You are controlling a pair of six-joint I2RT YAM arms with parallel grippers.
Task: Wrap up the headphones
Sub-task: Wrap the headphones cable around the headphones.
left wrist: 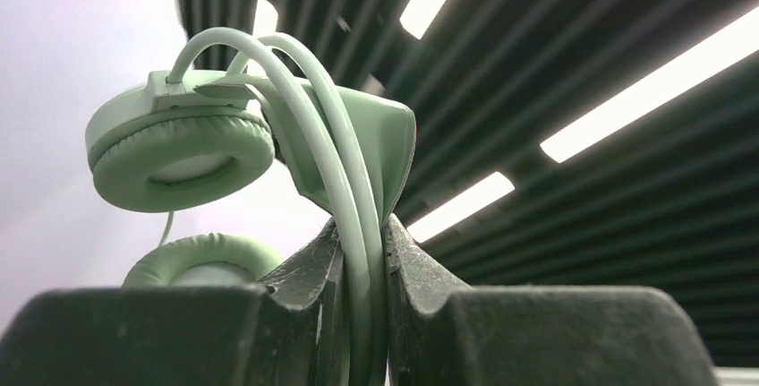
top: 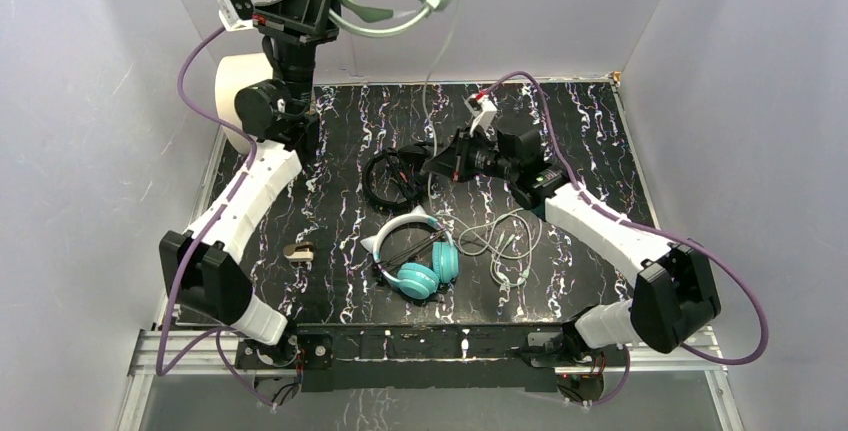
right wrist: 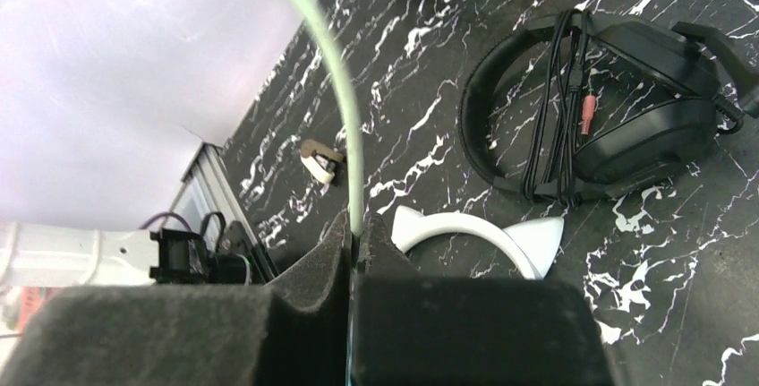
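Headset [left wrist: 179,149], sage-green, band clamped in left tool [left wrist: 362,247], right tool [right wrist: 354,235] pinching its pale cable [right wrist: 345,108]

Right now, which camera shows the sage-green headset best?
The left wrist view: both ear cups of the sage-green headset show, its band clamped in the left pincer. The top external view catches one cup and some band at its upper edge. The right wrist view shows only its cable pinched by the right pincer.

The left tool [left wrist: 362,247] clamps the sage-green headphones [left wrist: 179,149] by their band [left wrist: 300,77] beneath bright ceiling lights [left wrist: 626,108].
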